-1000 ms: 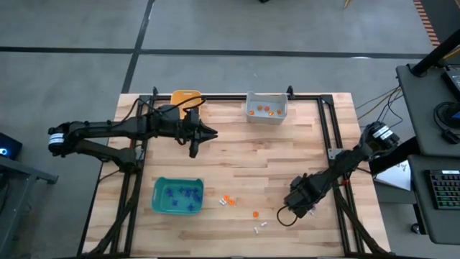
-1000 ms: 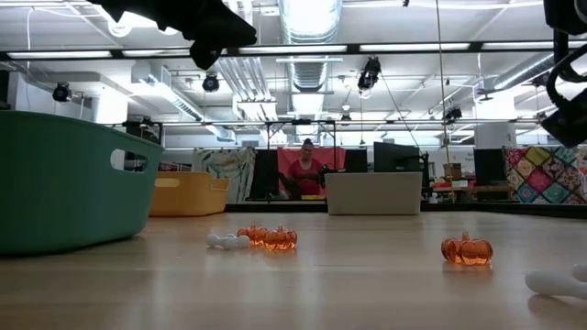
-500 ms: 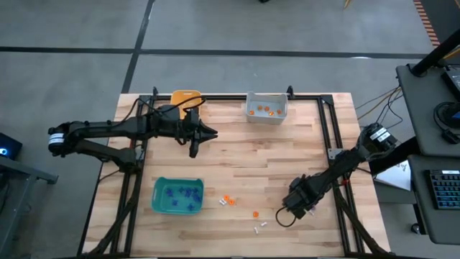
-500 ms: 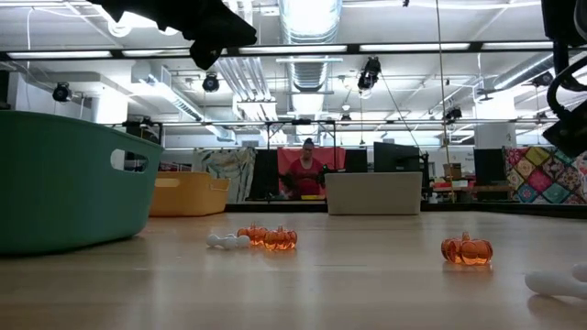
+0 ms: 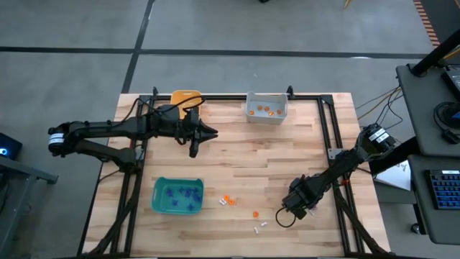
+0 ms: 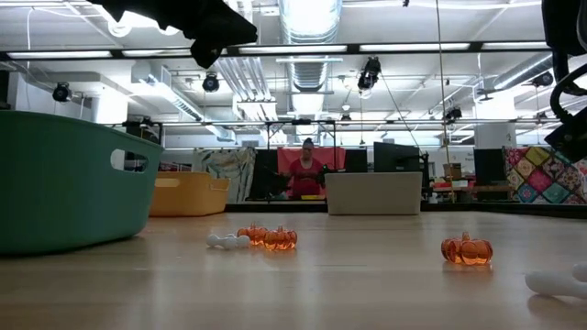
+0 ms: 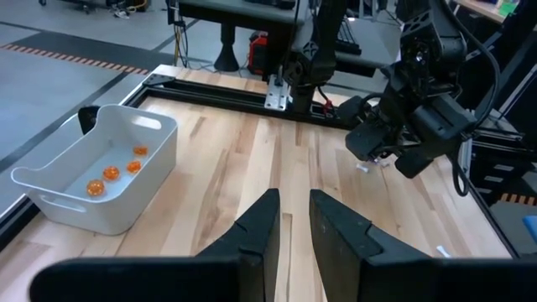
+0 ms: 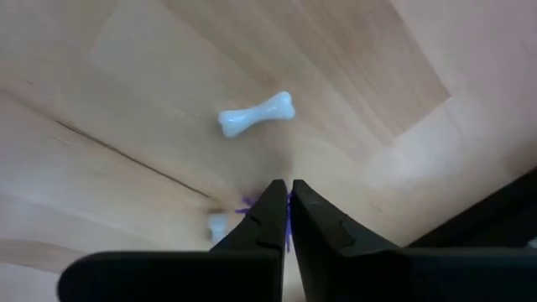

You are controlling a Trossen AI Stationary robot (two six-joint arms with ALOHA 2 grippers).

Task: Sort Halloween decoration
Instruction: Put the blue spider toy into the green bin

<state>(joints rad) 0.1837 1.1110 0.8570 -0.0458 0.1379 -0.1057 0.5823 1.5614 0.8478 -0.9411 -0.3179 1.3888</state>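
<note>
Around your wooden table [image 5: 273,158] the floor [image 5: 215,25] is grey concrete, crossed by dark seams at twelve o'clock. At three o'clock you have a dark desk [image 5: 431,93] carrying a keyboard [image 5: 444,188] and trailing cables [image 5: 374,104].

Looking level across the tabletop, you see an open workshop hall: a white ceiling with silver ducts [image 6: 307,23], long strip lights [image 6: 404,48] and hanging lamps [image 6: 370,71]. At twelve o'clock a person in a red top [image 6: 303,172] sits among dark monitors [image 6: 396,158]. At three o'clock hangs a patchwork quilt [image 6: 541,174].
</note>
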